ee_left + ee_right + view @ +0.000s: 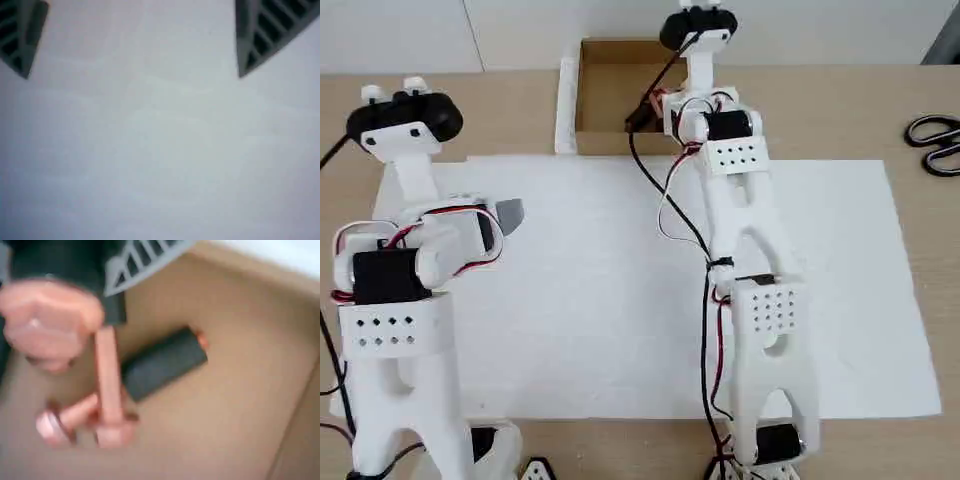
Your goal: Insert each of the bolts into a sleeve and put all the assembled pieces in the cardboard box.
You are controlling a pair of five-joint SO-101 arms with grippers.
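Box (608, 95): found at far edge of table (840, 100). Saw right gripper (645, 108) over it, clamped on held sleeve (60, 265); sleeve with a bolt through it, another bolt (107, 385) on its floor. Caught left gripper (132, 75) over sheet (160, 165), fingers spread.

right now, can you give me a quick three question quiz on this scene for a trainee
1. True or false: the left pincer is open above the white sheet.
2. What lies in the cardboard box? A) a cup B) a black sleeve C) a tape roll
3. Name the tool lying on the bare table past the sheet's edge.
Key: 1 true; 2 B; 3 scissors.
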